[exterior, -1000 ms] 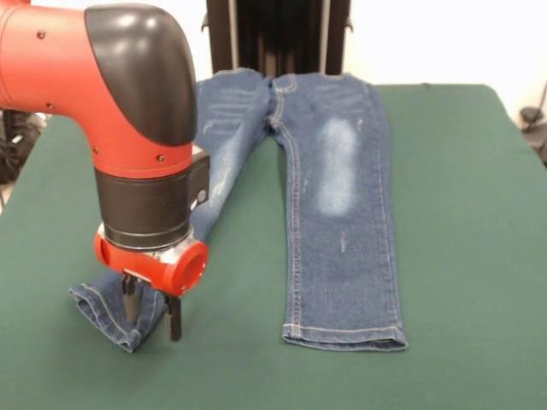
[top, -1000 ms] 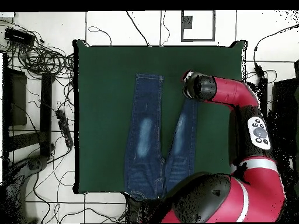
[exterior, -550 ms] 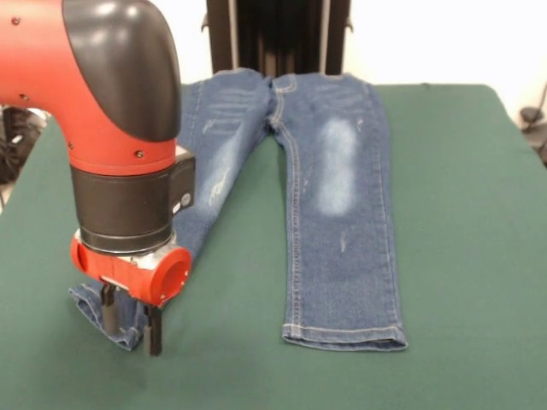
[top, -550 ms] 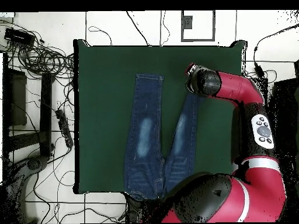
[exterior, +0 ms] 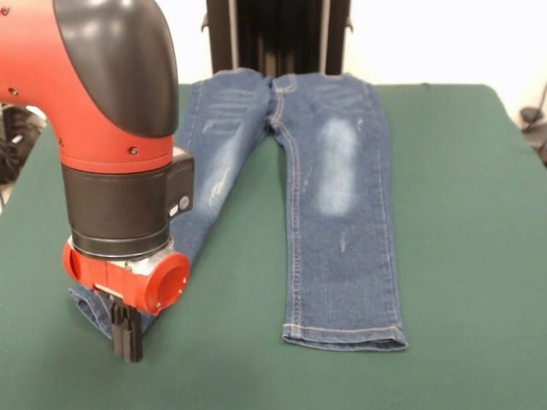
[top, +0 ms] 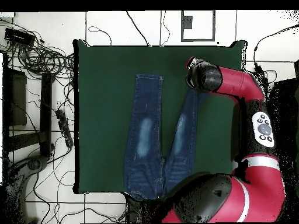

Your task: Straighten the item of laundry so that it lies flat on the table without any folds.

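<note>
In the front view a pair of faded blue denim jeans [exterior: 333, 196] lies on the dark green felt-covered worktop [exterior: 470, 256], waistband at upper centre; one leg runs straight down to lower centre, flat, the other slants to the lower left. There the red and black arm's gripper [exterior: 126, 329] stands at that leg's hem — its black fingers [exterior: 128, 331] pressed together, just in front of the hem's edge. In the overhead view the jeans [top: 149, 140] lie mid-worktop [top: 105, 116]; the arm's end covers the right leg's hem at upper right.

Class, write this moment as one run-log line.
pincer: shut, empty | jeans: one leg flat, other leg slanted | table: green
</note>
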